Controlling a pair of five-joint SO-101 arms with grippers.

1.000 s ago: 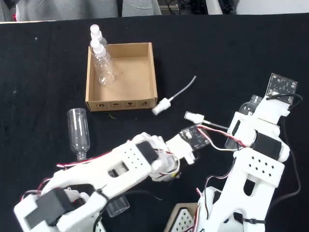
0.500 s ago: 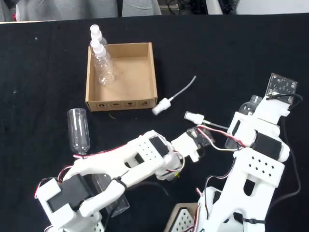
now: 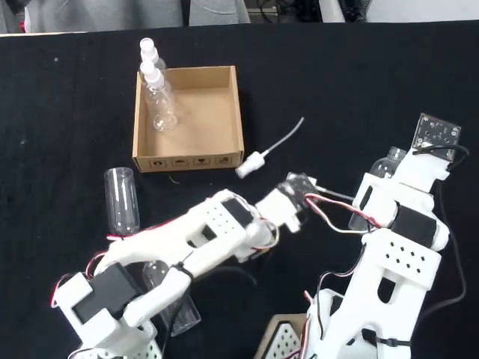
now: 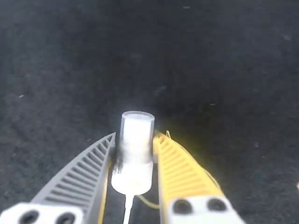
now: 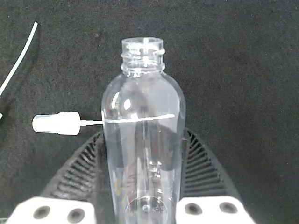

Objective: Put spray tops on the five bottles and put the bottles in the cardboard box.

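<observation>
My left gripper (image 4: 135,136) is shut on a white spray top (image 4: 135,154), one finger against each side and the thin tube running back toward the palm. From above, this gripper (image 3: 296,191) sits just left of the right arm, over that spray top (image 3: 302,182). My right gripper (image 5: 142,135) is shut on a clear bottle (image 5: 142,126) with an open neck and no top; from above the bottle (image 3: 389,161) is at the right. The cardboard box (image 3: 187,161) stands at the back left with two topped bottles (image 3: 161,105) at its back-left corner.
A second spray top (image 3: 253,164) with a long tube lies just right of the box. One open bottle (image 3: 121,198) lies in front of the box's left corner. Another bottle (image 3: 168,299) lies under the left arm near the front edge.
The left arm has swung forward and away from the front edge, bringing its gripper from short of the spray top to around it. The right arm and its bottle have stayed still.
</observation>
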